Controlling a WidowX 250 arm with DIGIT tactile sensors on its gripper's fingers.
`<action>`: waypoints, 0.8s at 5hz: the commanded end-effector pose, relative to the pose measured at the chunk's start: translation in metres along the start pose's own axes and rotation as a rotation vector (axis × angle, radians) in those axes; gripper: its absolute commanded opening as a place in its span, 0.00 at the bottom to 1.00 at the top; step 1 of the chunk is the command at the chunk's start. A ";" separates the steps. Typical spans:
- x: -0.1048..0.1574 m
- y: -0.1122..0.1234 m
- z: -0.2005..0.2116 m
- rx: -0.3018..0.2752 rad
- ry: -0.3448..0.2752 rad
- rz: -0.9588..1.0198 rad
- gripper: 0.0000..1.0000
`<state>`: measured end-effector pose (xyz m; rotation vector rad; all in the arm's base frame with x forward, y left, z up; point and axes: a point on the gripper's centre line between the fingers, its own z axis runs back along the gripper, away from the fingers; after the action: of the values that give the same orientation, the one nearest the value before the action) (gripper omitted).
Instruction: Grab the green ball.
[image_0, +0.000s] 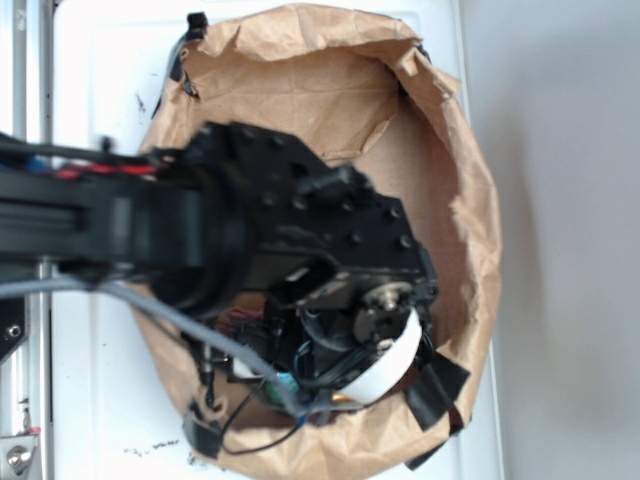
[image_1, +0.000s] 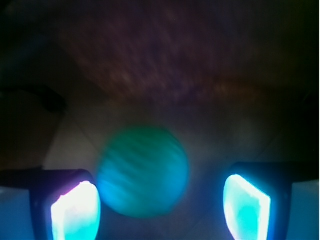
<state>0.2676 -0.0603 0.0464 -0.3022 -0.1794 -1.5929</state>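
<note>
Left pad: glowing pale-cyan flat finger pad (image_1: 75, 212), lower left of the wrist view, its edge just beside the ball.
Ball: small round matte green ball (image_1: 143, 171), blurred and faintly striped, low centre, between the pads but nearer the left one.
Right pad: matching lit pad (image_1: 246, 207), lower right, a clear gap from the ball.
Pincer: black gripper (image_1: 160, 210) spread wide, holding nothing; closing should catch the ball.
Outside view: black jointed arm (image_0: 200, 220) reaching down into the crumpled brown paper bag (image_0: 470, 200), ball hidden beneath it.
</note>
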 end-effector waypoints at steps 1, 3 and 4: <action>0.023 -0.009 -0.017 0.059 0.060 -0.009 0.00; 0.019 -0.017 -0.006 0.118 0.030 0.058 0.00; 0.012 -0.002 0.004 0.136 0.020 0.076 0.00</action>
<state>0.2637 -0.0691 0.0451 -0.2220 -0.2250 -1.4974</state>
